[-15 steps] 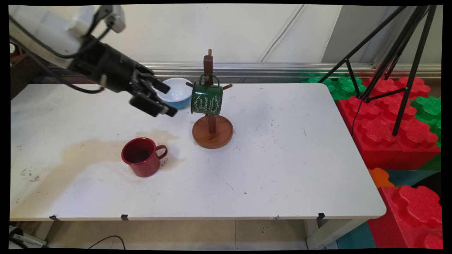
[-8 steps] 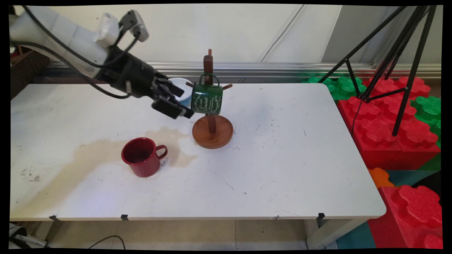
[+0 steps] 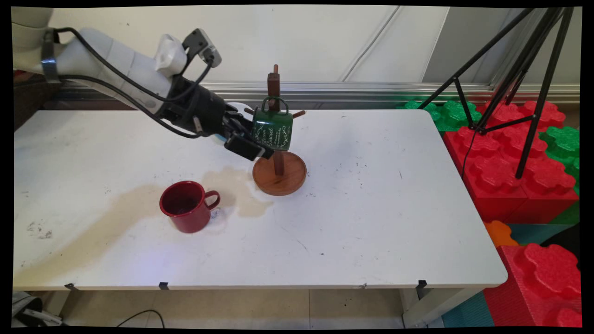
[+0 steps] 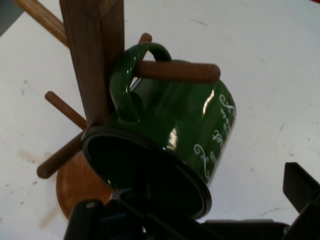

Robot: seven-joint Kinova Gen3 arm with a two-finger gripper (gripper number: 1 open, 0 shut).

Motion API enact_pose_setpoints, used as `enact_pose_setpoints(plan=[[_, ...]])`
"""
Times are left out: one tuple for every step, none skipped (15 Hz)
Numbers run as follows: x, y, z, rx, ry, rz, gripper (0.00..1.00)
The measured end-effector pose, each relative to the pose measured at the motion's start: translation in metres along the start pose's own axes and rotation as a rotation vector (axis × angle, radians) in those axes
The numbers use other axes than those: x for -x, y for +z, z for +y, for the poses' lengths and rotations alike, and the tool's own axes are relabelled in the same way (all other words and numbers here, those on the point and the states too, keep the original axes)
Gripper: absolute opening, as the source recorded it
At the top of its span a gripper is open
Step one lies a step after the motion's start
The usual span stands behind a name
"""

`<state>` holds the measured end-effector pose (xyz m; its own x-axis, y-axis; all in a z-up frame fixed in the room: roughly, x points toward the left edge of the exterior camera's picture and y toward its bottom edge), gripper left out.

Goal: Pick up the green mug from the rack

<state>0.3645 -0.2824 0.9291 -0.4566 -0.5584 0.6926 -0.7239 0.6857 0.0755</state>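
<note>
A dark green enamel mug [image 3: 273, 130] with white lettering hangs by its handle on a peg of the wooden mug tree [image 3: 279, 171]. My gripper [image 3: 256, 138] is right at the mug's left side, at its mouth, and stands open. One finger [image 3: 246, 147] lies in front of the rim and the other is behind it. In the hand view the green mug [image 4: 185, 125] fills the middle, its dark mouth toward me. Its rim sits between the fingers [image 4: 300, 185] of my gripper [image 4: 192, 210], and the peg [image 4: 175, 71] passes through the handle.
A red mug [image 3: 188, 206] stands upright on the table [image 3: 371, 208] to the front left, beside the arm's brownish shadow [image 3: 236, 190]. A white and blue bowl [image 3: 237, 108] is mostly hidden behind the hand. Red and green foam blocks [image 3: 510, 157] and a black tripod [image 3: 533, 69] stand beyond the table's right edge.
The arm has moved a little to the right and down, bringing the open gripper from beside the bowl to the hanging green mug. The mugs have not moved.
</note>
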Motion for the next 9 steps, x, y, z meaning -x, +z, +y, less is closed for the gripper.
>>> enact_pose_setpoints(plan=[[0.0, 0.003, 0.001, -0.002, -0.004, 0.003, 1.0], [-0.001, 0.007, 0.001, -0.003, -0.008, 0.006, 1.0], [-0.001, 0.01, 0.002, -0.003, -0.012, 0.01, 1.0], [-0.001, 0.012, 0.003, -0.003, -0.014, 0.013, 1.0], [-0.002, 0.014, 0.004, -0.003, -0.016, 0.016, 0.0], [-0.002, 0.015, 0.004, -0.001, -0.018, 0.02, 0.0], [-0.003, 0.016, 0.005, -0.001, -0.018, 0.022, 0.0], [-0.003, 0.017, 0.006, -0.001, -0.018, 0.024, 0.0], [-0.003, 0.017, 0.006, -0.001, -0.018, 0.025, 0.0]])
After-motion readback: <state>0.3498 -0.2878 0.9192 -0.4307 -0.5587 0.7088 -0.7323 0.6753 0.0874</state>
